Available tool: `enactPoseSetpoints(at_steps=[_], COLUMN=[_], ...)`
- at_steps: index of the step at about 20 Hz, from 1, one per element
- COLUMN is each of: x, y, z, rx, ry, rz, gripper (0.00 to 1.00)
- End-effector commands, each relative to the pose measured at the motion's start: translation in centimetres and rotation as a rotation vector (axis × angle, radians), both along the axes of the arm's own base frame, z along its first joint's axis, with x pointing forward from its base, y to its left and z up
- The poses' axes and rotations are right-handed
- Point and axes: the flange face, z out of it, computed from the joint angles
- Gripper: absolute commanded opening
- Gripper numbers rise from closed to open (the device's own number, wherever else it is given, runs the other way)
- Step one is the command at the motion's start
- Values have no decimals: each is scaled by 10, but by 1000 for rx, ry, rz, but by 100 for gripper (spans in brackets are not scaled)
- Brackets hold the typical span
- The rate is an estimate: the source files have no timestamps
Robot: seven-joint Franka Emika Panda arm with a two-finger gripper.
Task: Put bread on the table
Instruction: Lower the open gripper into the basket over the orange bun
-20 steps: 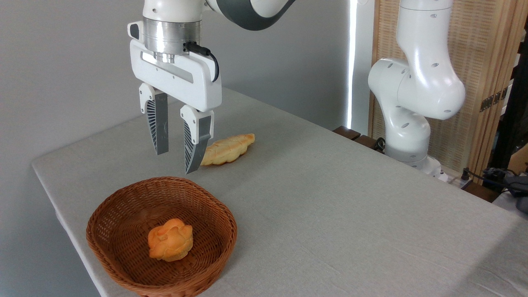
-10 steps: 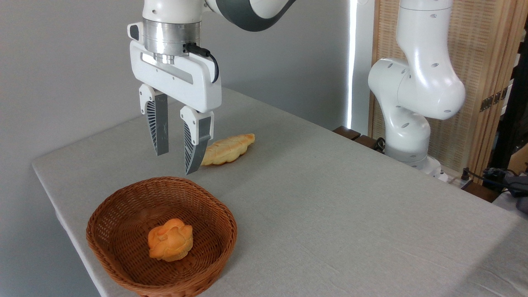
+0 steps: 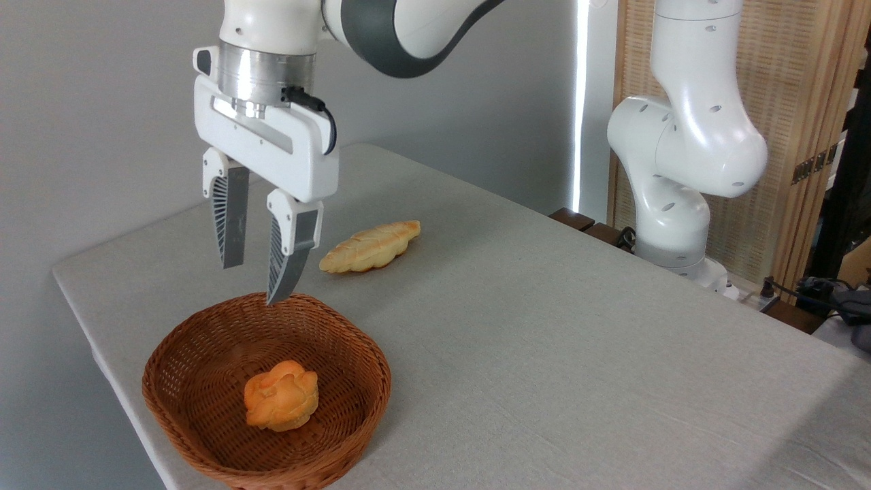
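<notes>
Grey-clothed counter carries a brown woven wicker basket; small orange-golden knotted bun sits inside it; your two-finger pincer hangs released above the far rim; approach step; next, centre over bun, descend.

Plain grey wall, woven bamboo screen (bright light strip beside)
</notes>
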Motion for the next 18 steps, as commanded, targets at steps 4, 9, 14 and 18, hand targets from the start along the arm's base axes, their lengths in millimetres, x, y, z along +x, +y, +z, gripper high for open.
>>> enactPoseSetpoints(at_steps=[4,9,14,18], x=[15,20,29,33], y=[0,2,2,2], z=[-27,-49,-80,-95], rx=[12,55,79,96], ry=[12,45,89,112], rz=[-31,-42,-49,-56], gripper=[100,100,100,100])
